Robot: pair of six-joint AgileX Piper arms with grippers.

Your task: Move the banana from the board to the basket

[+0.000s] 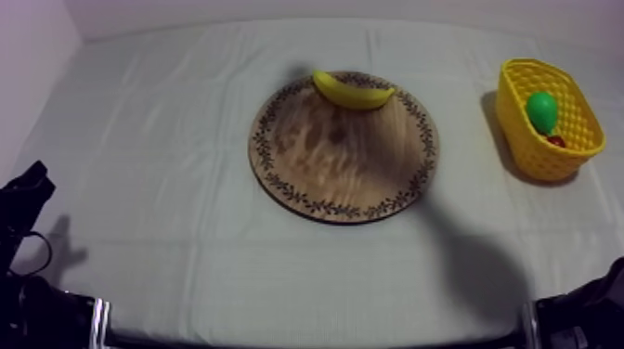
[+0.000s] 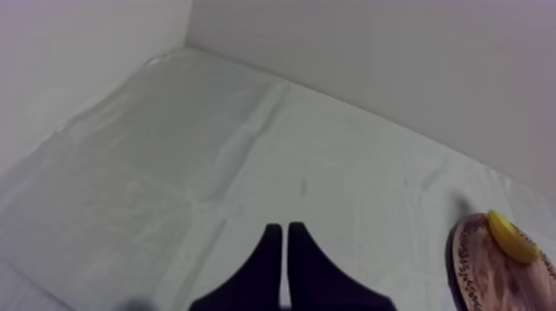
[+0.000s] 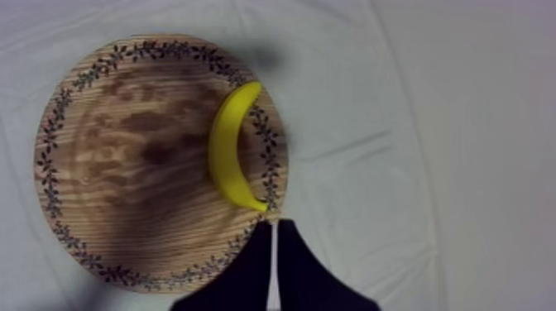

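Observation:
A yellow banana [image 1: 353, 93] lies on the far rim of the round wooden board [image 1: 344, 167] at mid-table. The yellow basket [image 1: 520, 135] stands to the right of the board. My right gripper [image 3: 274, 233] is shut on nothing, its fingers together as a narrow wedge, its tip just off the board's rim [image 3: 124, 165] near one end of the banana [image 3: 227, 149]. My left gripper [image 2: 285, 240] is shut and empty over bare cloth, with the board [image 2: 496, 281] and banana [image 2: 511, 238] well off to its side.
A green pear [image 1: 542, 109] and a small red fruit [image 1: 556, 141] lie in the basket. My left arm [image 1: 23, 200] sits low at the left edge and my right arm [image 1: 585, 311] at the lower right. Bare cloth surrounds the board.

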